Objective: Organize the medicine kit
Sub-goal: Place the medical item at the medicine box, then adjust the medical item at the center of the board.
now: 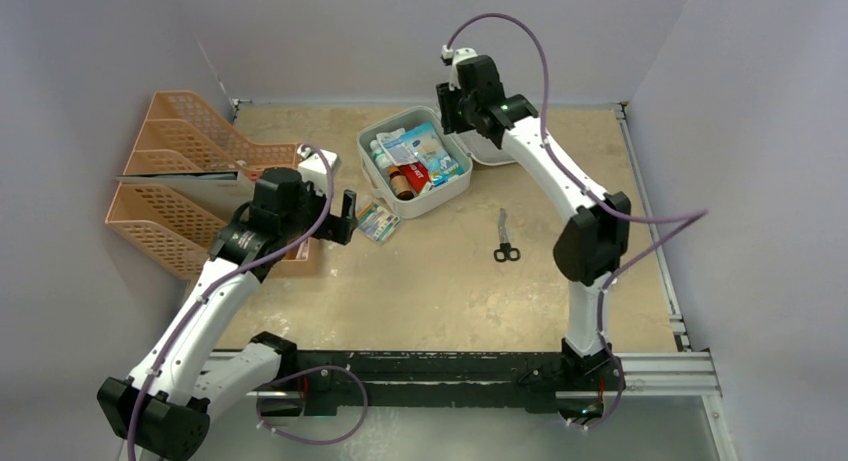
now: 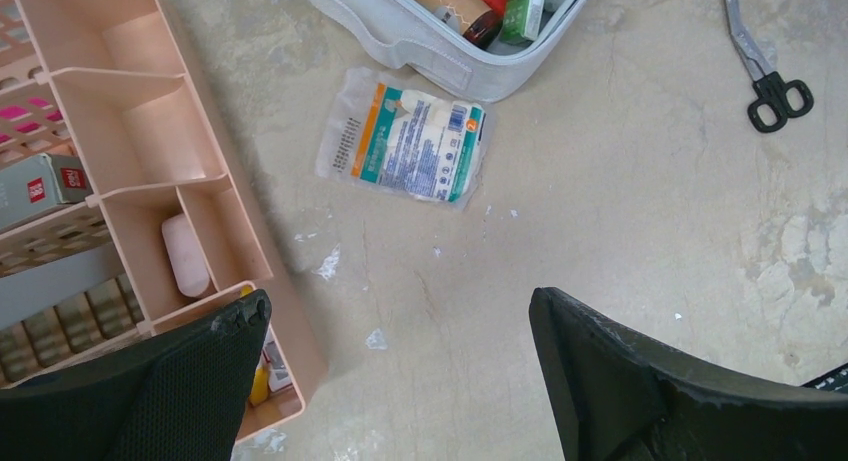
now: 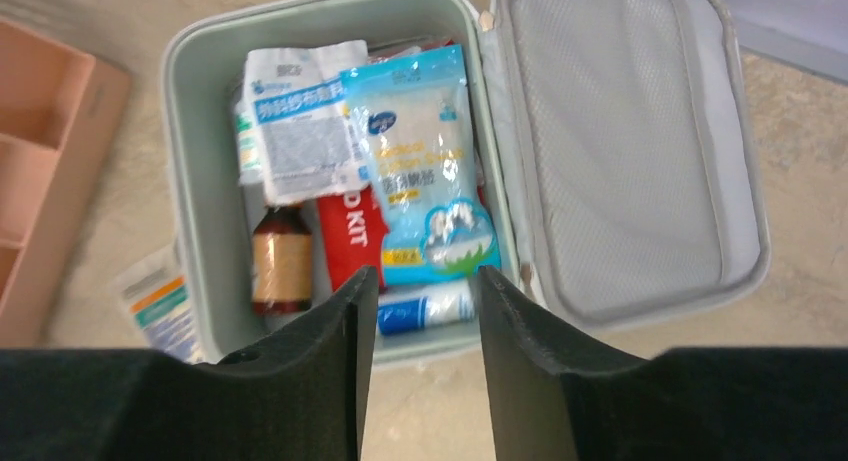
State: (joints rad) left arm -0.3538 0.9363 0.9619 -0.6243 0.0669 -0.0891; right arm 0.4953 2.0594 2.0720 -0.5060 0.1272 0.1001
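The top view looks down from behind the near edge over the whole bench (image 1: 420, 281). Each wrist view looks down close past its own fingers (image 2: 190, 381): left near the bench's left edge, right over the open case (image 3: 200, 161), which all three share.

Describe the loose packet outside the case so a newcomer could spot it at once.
Find the open medicine kit at the back-centre of the table. Off its near-left corner, towards the orange trays, lies a flat packet. The only packet outside the kit, it has orange and teal bands.

The pale medicine kit (image 1: 440, 196) lies open (lid flat), well filled.
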